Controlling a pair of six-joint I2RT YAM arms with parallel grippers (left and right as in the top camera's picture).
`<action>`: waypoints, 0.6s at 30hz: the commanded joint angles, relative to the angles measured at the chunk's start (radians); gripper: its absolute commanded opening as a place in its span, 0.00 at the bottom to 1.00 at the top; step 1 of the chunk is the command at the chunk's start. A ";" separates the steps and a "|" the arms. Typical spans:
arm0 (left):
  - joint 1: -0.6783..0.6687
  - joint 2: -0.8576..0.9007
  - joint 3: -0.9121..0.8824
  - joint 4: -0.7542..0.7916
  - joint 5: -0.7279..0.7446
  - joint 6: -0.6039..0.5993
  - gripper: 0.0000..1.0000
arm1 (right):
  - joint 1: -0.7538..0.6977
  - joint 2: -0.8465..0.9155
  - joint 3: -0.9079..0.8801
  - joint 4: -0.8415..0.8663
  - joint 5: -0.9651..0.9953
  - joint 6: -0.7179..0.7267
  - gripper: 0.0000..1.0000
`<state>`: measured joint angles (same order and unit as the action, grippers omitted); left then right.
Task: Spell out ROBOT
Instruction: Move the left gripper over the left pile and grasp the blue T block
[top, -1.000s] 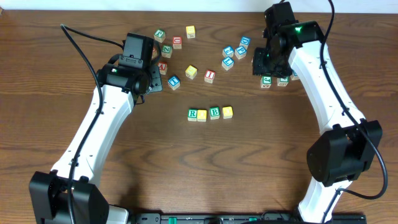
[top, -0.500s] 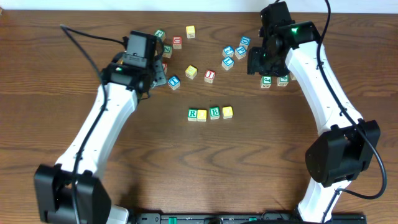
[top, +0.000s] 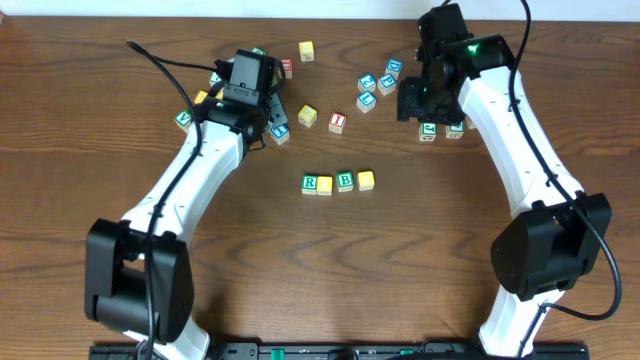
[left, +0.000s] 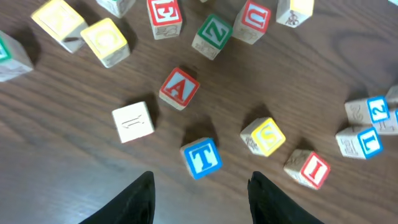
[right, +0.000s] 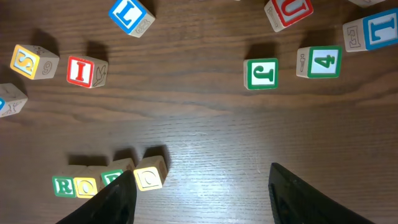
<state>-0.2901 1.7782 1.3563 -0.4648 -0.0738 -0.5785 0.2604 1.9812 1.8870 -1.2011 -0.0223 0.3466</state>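
my left gripper (left: 202, 200) hangs with its fingers apart and nothing between them, over bare wood just short of the blue t cube (left: 202, 158). nothing touches that cube: a red a cube (left: 179, 88) lies beyond it, a pale cube (left: 133, 122) with a faint drawing on one side, a yellow s cube (left: 263, 136) and a red i cube (left: 307, 168) on the other. farther off is a green z cube (left: 212, 36). my right gripper (right: 202, 199) is also spread wide and empty, over bare wood beside the row: green r cube (right: 62, 185), yellow o cube (right: 87, 185), green b cube (top: 345, 181), second yellow o cube (right: 149, 174), side by side. a green j cube (right: 261, 73) and a green 4 cube (right: 319, 62) lie well apart from it.
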 joint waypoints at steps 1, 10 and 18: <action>0.002 0.063 0.000 0.013 -0.002 -0.070 0.48 | 0.003 -0.012 0.015 -0.011 0.009 -0.012 0.63; -0.019 0.164 0.000 0.111 -0.002 -0.074 0.48 | 0.003 -0.012 0.015 -0.024 0.009 -0.015 0.63; -0.024 0.209 0.000 0.124 -0.002 -0.074 0.48 | 0.003 -0.012 0.015 -0.036 0.013 -0.023 0.63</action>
<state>-0.3138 1.9469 1.3560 -0.3508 -0.0738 -0.6365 0.2604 1.9812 1.8870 -1.2335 -0.0219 0.3428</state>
